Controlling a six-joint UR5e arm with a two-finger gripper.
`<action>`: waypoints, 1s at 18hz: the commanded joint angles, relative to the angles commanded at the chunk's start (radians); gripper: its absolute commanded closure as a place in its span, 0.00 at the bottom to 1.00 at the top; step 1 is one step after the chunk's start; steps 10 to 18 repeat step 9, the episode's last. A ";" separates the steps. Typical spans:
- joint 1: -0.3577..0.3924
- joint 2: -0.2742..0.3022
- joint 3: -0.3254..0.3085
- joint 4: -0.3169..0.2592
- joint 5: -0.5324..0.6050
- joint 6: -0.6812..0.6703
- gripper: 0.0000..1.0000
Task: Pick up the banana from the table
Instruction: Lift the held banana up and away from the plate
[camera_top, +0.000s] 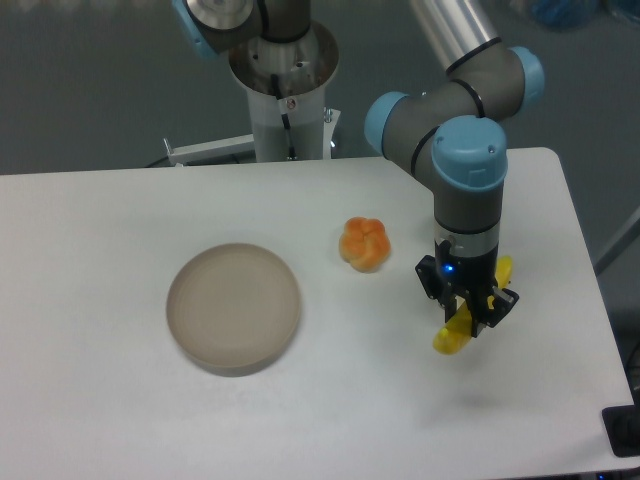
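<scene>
The yellow banana (451, 337) is held in my gripper (466, 312), lifted above the white table (120, 400) at the right side. Its lower end sticks out below the fingers and its upper end (504, 270) shows behind the wrist. The gripper is shut on it and points down at a slant. A faint shadow lies on the table below and to the right.
An orange lobed fruit (365, 243) sits left of the gripper. A round beige-grey dish (233, 306) lies further left. The arm's base column (285, 90) stands at the table's back edge. The arm hides whatever is behind it at the right.
</scene>
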 joint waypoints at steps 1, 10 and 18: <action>0.000 0.003 0.000 0.000 0.000 0.000 0.59; -0.002 0.014 0.000 0.000 0.003 0.000 0.59; -0.002 0.014 0.000 0.000 0.003 0.000 0.59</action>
